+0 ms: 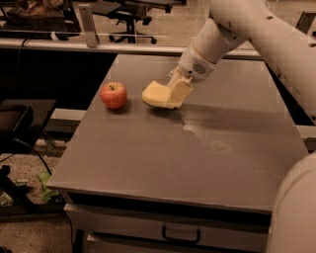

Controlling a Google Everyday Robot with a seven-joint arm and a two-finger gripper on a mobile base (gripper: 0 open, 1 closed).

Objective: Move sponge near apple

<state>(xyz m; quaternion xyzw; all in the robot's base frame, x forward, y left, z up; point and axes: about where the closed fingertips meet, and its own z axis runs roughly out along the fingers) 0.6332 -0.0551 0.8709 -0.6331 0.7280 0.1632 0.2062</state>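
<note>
A round red apple [113, 95] sits on the grey table [197, 163] near its left edge. A pale yellow sponge [157, 95] is held just to the right of the apple, low over the table, with a small gap between them. My gripper [177, 91] comes in from the upper right on the white arm and is shut on the sponge's right end. One yellowish finger [180, 89] lies across the sponge's top; the other is hidden behind it.
The white arm [256, 34] crosses the table's back right. The table's left edge lies just beyond the apple. A drawer with a handle [180, 234] sits under the front edge. Office chairs [131, 15] stand behind the table.
</note>
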